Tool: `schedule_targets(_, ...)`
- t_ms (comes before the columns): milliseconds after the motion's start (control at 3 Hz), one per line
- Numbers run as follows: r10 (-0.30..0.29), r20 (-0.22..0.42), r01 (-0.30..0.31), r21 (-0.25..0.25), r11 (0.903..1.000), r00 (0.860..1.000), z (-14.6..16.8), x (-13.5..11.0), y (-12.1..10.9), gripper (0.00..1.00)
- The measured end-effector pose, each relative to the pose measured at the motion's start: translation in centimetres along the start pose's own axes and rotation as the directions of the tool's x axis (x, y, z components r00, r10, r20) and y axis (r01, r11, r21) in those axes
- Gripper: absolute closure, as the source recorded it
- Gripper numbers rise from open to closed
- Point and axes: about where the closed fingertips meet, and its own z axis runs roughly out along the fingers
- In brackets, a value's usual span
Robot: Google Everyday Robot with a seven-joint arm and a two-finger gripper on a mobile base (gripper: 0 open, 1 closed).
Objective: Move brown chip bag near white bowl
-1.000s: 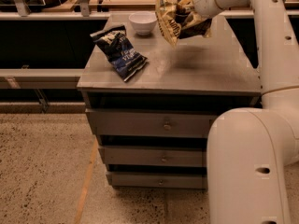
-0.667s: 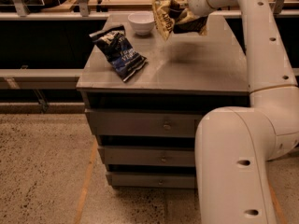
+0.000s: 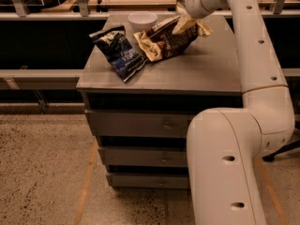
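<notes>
The brown chip bag (image 3: pixel 161 43) lies on the grey cabinet top (image 3: pixel 201 67), its tan end pointing left and front. It rests just in front and to the right of the white bowl (image 3: pixel 142 18), which stands at the back of the top. My gripper (image 3: pixel 183 25) comes down from the upper right and is open at the bag's right rear end. The bag's left end touches the dark blue-black chip bag (image 3: pixel 119 53).
The blue-black bag lies at the cabinet's front left corner. My white arm (image 3: pixel 255 46) runs down the right side of the view. The cabinet has several drawers (image 3: pixel 140 125) below. A rail and shelves stand behind it.
The brown chip bag was held upright in the air to the right of the bowl. It has come down and to the left, and now lies on the top next to the bowl.
</notes>
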Motion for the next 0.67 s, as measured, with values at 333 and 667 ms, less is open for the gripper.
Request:
schedule_targets(333, 0.037, -0.008, -0.037, -0.042, 0.9984, 0.999, -1.6, -0.2, 0.6, 0.00)
schedule_targets(667, 0.100, -0.031, -0.102, -0.069, 0.9924, 0.995, -7.5, 0.7, 1.1, 0.00)
